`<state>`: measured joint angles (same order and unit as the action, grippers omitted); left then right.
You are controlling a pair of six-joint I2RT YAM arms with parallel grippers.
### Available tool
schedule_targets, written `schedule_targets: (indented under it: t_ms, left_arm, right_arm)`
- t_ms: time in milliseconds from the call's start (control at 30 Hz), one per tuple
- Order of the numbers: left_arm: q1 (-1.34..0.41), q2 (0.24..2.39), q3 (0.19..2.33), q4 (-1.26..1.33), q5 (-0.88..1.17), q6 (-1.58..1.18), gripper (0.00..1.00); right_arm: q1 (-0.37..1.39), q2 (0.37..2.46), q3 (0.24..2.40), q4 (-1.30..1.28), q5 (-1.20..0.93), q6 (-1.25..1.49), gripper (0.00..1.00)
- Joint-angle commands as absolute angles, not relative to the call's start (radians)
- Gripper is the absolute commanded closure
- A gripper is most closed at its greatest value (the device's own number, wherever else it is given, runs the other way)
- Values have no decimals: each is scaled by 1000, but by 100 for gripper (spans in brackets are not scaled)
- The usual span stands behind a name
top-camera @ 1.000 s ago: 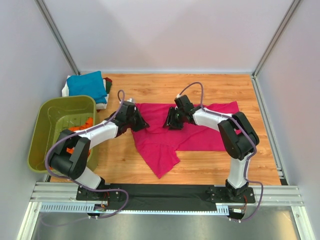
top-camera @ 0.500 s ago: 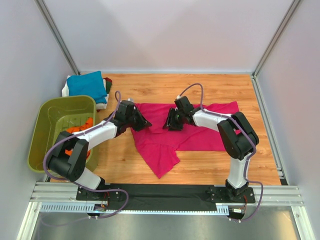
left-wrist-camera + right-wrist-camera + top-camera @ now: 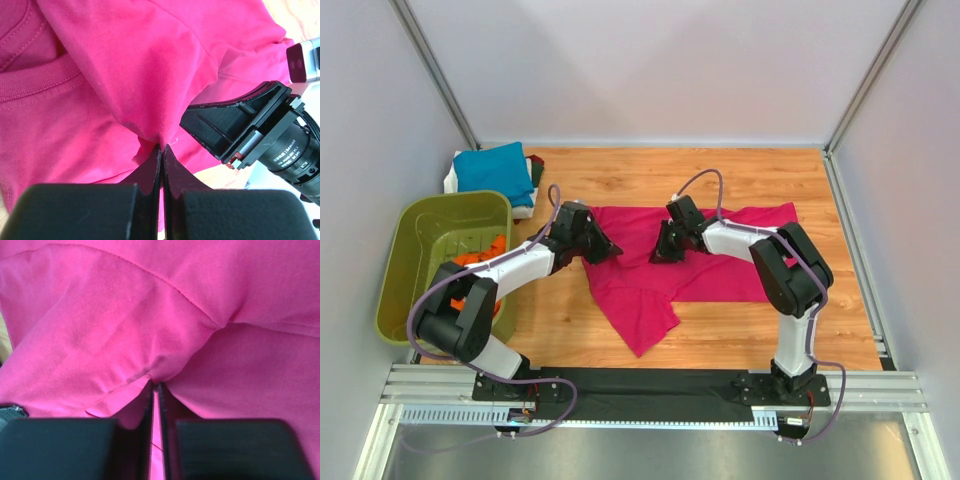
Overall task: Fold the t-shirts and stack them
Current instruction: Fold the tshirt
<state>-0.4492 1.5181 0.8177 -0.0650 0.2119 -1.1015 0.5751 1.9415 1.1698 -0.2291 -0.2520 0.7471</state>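
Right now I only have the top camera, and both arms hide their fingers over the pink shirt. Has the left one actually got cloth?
Observer: Yes, the left wrist view shows the left fingers shut on a puckered pinch of the magenta t-shirt.
Operator: And the right?
Observer: The right fingers are shut too, a thin fold of pink cloth between them.
Operator: Where on the shirt is the left grip?
Observer: Close to the ribbed collar, at that view's left.

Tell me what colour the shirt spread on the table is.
The shirt is plain magenta-pink; the top external view shows it best.
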Motion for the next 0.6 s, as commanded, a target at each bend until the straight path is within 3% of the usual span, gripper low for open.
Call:
schedule_targets:
  t_ms: [0,67,567]
  left_arm:
    - [-446,1519,828,-69,218,-1117,100]
    - [-445,1519,830,-74,218,-1117,100]
    - [-442,1485,876,-193,219,-1108,100]
  right_arm:
    - [580,1942,1181,-206,-218,739,96]
    - [580,1933,1195,-227,-206,729,100]
    - [581,1749,1207,-339,-181,712,100]
